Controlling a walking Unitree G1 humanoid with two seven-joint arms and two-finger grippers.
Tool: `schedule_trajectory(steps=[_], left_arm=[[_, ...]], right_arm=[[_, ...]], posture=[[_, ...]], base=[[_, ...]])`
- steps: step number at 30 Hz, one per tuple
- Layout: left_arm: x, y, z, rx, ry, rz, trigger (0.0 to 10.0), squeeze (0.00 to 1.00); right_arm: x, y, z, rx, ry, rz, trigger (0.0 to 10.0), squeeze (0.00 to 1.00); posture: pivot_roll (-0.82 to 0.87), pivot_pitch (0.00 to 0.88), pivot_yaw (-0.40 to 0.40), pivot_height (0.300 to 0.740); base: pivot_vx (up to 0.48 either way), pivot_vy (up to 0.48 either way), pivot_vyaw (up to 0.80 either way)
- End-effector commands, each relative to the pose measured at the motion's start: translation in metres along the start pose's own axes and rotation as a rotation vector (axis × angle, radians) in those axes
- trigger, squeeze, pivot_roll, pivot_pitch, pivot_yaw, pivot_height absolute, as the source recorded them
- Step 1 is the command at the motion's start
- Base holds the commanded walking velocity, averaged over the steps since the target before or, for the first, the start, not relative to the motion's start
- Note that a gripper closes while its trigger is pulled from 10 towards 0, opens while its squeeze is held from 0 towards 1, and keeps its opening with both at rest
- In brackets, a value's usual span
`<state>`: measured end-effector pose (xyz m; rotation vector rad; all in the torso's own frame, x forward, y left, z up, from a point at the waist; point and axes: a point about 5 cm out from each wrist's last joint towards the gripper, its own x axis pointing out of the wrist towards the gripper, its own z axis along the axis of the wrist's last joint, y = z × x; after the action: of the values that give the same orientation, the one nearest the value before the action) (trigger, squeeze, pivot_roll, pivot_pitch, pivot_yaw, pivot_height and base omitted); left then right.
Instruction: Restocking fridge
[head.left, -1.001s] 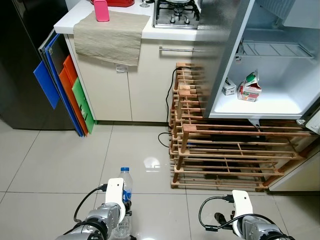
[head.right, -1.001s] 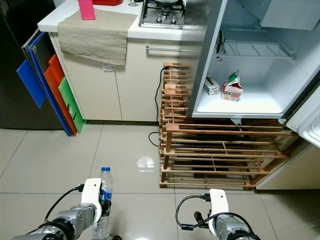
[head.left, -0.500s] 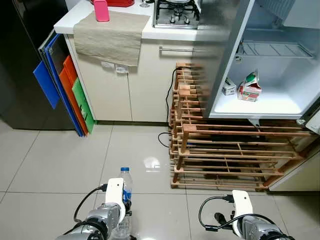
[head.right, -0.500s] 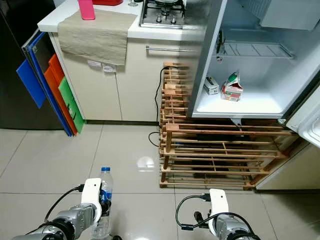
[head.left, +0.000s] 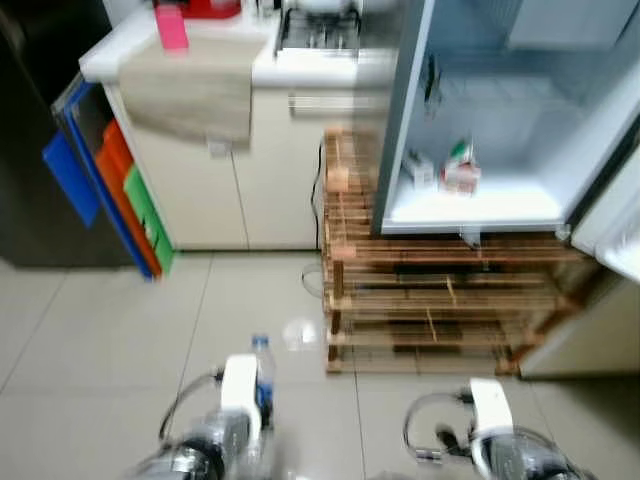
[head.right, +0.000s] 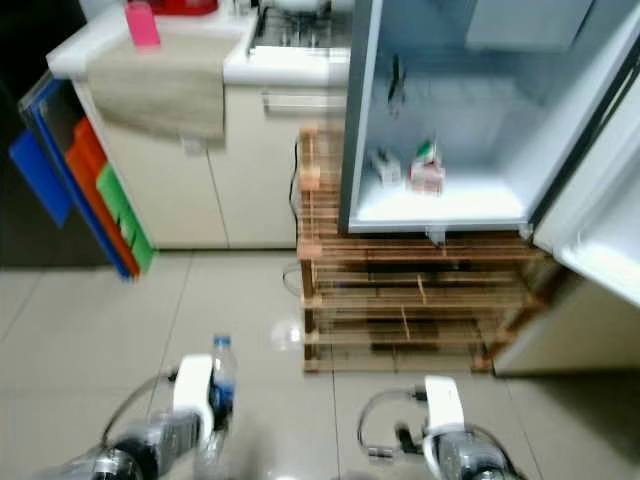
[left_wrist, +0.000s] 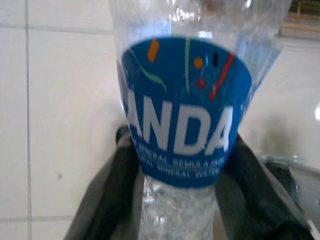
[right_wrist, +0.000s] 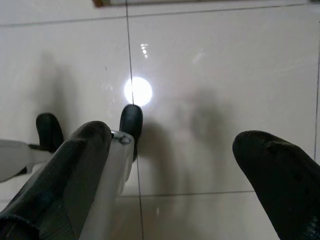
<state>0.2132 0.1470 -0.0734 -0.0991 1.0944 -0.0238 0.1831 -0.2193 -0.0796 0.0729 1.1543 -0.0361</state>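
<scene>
Left gripper (left_wrist: 180, 165) jaws clamped on water bottle (left_wrist: 185, 115), right gripper (right_wrist: 170, 165) jaws spread, empty; walking jolts could slip it before the fridge (head.left: 480, 130)

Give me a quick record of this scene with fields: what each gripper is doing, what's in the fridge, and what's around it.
left gripper: shut on water bottle, held upright above the floor tiles
right gripper: open, holding nothing, over the tiles
fridge: door open, two small cartons on its bottom shelf
under fridge: wooden rack
counter: draped cloth, pink container, stove
image: blurred
</scene>
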Motion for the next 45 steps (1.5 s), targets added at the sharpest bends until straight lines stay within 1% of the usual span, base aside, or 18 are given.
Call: schedule_trajectory(steps=[1,8,13,32,33,35,39,45], left_arm=[[-0.002,0.007,0.016,0.230,-0.055,0.010,10.0,0.00],[-0.002,0.007,0.016,0.225,-0.055,0.012,10.0,0.00],[-0.002,0.006,0.017,0.215,-0.073,0.002,10.0,0.00],[-0.001,-0.001,0.018,0.204,-0.083,-0.025,10.0,0.00],[-0.001,-0.002,0.018,0.189,-0.084,-0.042,10.0,0.00],[-0.001,-0.003,0.017,0.176,-0.085,-0.048,10.0,0.00],[-0.001,-0.002,0.017,0.192,-0.085,-0.042,10.0,0.00],[-0.001,-0.001,0.017,0.195,-0.081,-0.041,10.0,0.00]], right_arm=[[0.004,0.024,0.014,-0.073,-0.006,-0.002,10.0,0.00],[0.003,0.023,0.014,-0.077,-0.004,-0.004,10.0,0.00],[0.003,0.023,0.014,-0.085,-0.004,-0.006,10.0,0.00],[0.003,0.021,0.016,-0.118,-0.016,0.003,10.0,0.00],[0.003,0.020,0.016,-0.120,-0.016,0.002,10.0,0.00],[0.003,0.020,0.017,-0.122,-0.016,0.001,10.0,0.00],[0.003,0.020,0.017,-0.126,-0.016,0.000,10.0,0.00],[0.003,0.020,0.017,-0.130,-0.016,-0.001,10.0,0.00]], posture=[[-0.05,0.000,-0.027,0.740],[-0.05,0.000,-0.030,0.740],[-0.05,0.000,-0.030,0.740],[-0.05,0.000,-0.035,0.740],[-0.05,0.000,-0.037,0.740],[-0.05,0.000,-0.037,0.740],[-0.05,0.000,-0.037,0.740],[-0.05,0.000,-0.037,0.740]], base=[[0.000,0.000,0.00],[0.000,0.000,0.00],[0.000,0.000,0.00],[0.203,-0.404,0.00],[0.000,-0.416,0.00],[0.000,0.000,0.00],[0.000,0.000,0.00],[0.000,0.000,0.00]])
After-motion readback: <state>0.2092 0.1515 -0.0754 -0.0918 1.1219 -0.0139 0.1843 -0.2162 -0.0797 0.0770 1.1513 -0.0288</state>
